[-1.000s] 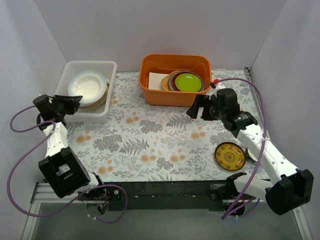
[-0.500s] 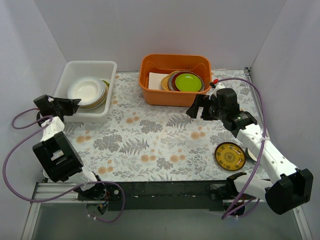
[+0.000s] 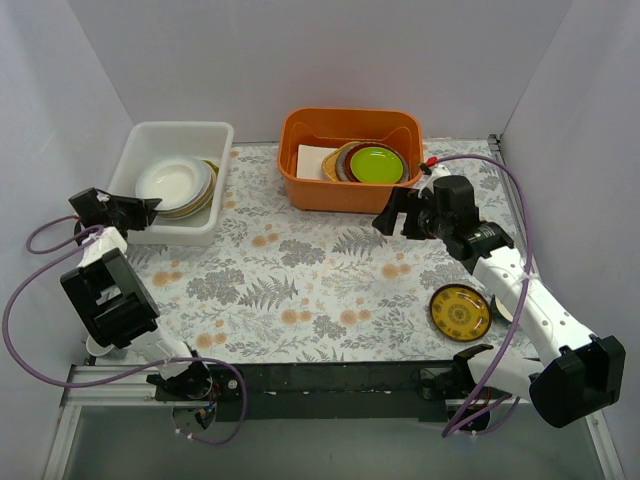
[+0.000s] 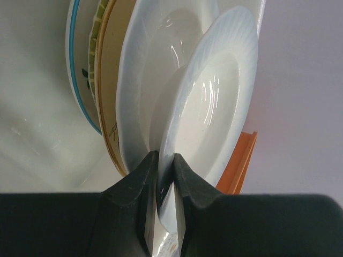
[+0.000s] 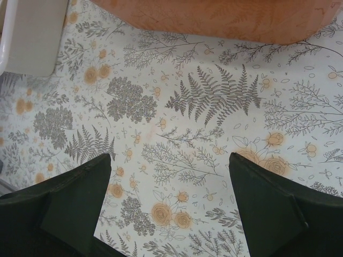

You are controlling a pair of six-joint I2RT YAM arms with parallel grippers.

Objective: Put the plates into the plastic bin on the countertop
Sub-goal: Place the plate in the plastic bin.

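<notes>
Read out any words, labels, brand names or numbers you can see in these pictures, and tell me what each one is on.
None: no word, number or brand can be read in any view.
dark brown-gold plate: ornament only, too small to show any lettering.
white sheet in the orange tub: looks blank.
countertop: ferns and flowers, no writing.
white plate pinched by the left gripper: plain.

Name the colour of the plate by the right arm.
Plate: dark brown with gold; top external view.
</notes>
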